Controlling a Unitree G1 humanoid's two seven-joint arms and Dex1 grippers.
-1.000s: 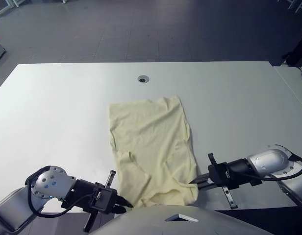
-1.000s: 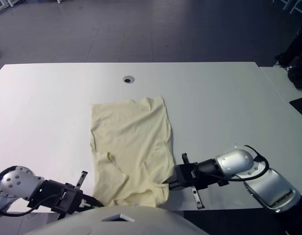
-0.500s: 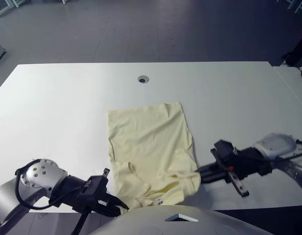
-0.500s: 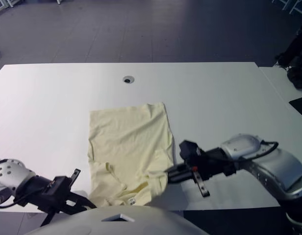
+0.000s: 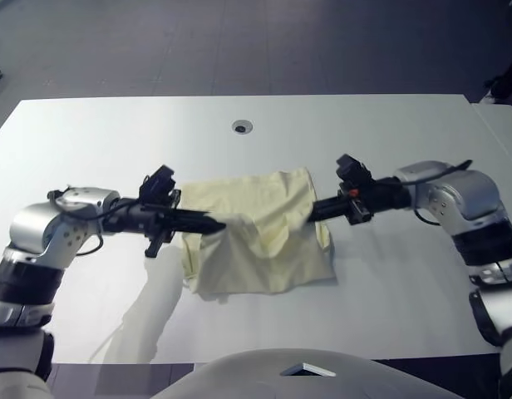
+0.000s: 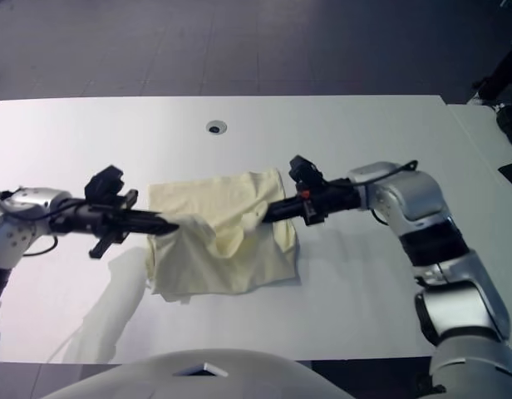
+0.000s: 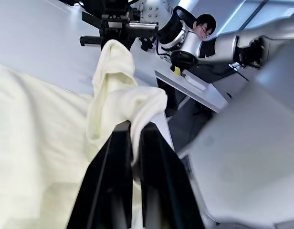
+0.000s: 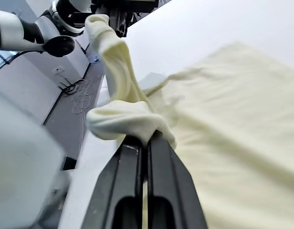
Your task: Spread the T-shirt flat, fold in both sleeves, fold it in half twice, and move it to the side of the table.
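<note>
White tabletop (image 5: 406, 283), grey floor beyond. Pale yellow T-shirt (image 5: 264, 253) lies mid-table, its near hem held up off the surface. Left tool (image 5: 218, 223) and right tool (image 5: 309, 216) each pinch a corner. Step: probably a half-fold. Next: carry both corners far and lay them evenly on the far edge.

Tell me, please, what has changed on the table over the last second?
The left gripper and the right gripper have lifted the T-shirt by its near corners and carried them forward, away from the robot, doubling the cloth over. Both stay shut on it. Its far edge and the table are as they were.
</note>
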